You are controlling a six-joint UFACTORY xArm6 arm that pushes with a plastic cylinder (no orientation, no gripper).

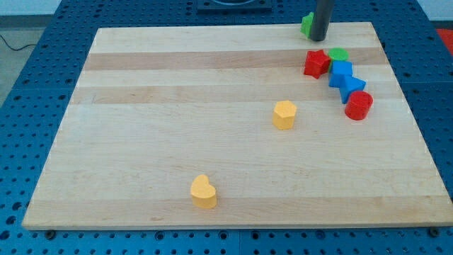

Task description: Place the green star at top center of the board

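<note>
The green star (306, 25) sits at the board's top edge, right of centre, partly hidden behind my rod. My tip (318, 39) touches the board just at the star's right and lower side. A red star (316, 63) lies below it, next to a second green block (337, 55).
Two blue blocks (345, 78) and a red cylinder (359, 105) cluster at the right side below the green block. A yellow hexagon (284, 114) lies mid-board. A yellow heart (203, 191) lies near the bottom. The wooden board (177, 106) rests on a blue perforated table.
</note>
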